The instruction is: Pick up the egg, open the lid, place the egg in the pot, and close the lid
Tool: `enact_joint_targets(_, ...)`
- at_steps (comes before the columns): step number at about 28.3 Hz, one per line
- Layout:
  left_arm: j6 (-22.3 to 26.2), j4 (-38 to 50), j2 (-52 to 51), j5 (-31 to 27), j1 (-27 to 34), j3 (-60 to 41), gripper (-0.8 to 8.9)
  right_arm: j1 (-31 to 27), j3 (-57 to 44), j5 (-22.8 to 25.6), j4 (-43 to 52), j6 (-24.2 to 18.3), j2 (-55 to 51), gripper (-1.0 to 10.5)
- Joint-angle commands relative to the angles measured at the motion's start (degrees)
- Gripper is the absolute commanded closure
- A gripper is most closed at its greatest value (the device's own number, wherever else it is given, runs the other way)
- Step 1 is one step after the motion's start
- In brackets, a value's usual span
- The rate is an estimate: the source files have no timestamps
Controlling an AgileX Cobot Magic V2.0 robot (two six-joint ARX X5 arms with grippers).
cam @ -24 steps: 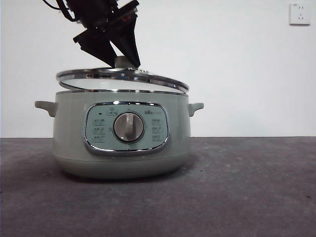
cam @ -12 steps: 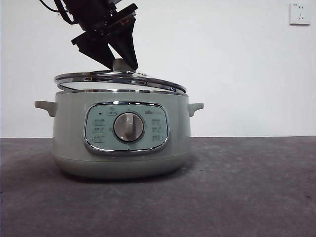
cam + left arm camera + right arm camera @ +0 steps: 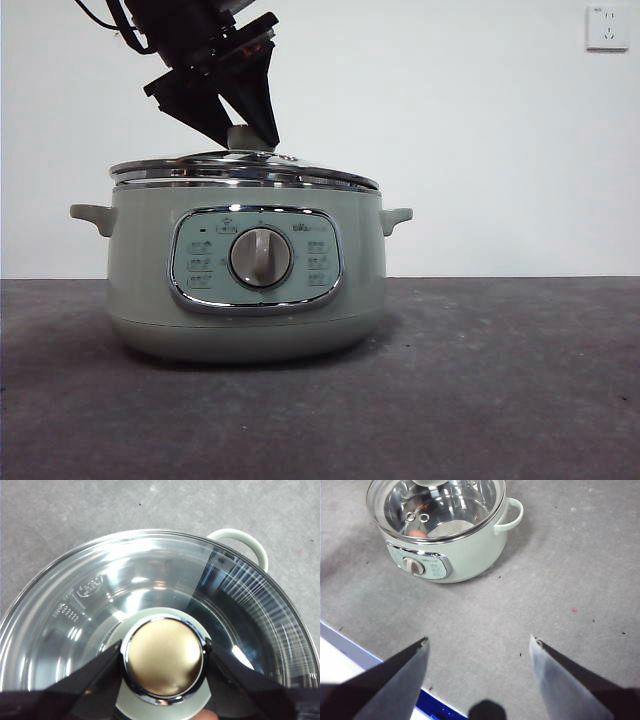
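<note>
Left hand (image 3: 164, 666) clenched on the lid (image 3: 245, 168) knob, lid on the pot (image 3: 245, 275).

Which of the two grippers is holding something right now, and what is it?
The left gripper: its jaws clamp the lid's knob, above the pot. The right gripper hangs open, empty.

You get even, bright light from overhead. Glare streaks the lid (image 3: 150, 595) glass toward 11 o'clock of its knob, whose metal cap glows warm. The pot (image 3: 245, 275) drops a soft shadow on the worktop (image 3: 480, 380). Near claw jaws look blurred.
</note>
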Motion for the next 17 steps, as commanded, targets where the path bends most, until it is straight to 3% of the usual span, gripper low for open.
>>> enact_joint_targets(1, 0.2, 1.8, -0.4, 0.8, 0.1, 0.0, 8.21, 0.0, -0.3, 0.3, 0.3, 0.6, -0.2, 6.0)
enact_joint_targets(14, -2.0, 1.0, 1.2, 1.0, 0.1, -3.8, 8.06, 0.0, -0.3, 0.2, 0.2, 0.6, -0.2, 6.0)
enact_joint_targets(15, -2.1, 0.8, 1.2, 1.0, 0.1, -3.8, 7.63, 0.0, -0.3, 0.2, 0.2, 0.6, -0.2, 6.0)
enact_joint_targets(17, -2.4, 0.8, 1.2, 1.0, 0.1, -3.8, 5.24, 0.0, -0.3, 0.2, 0.2, 0.6, -0.2, 6.0)
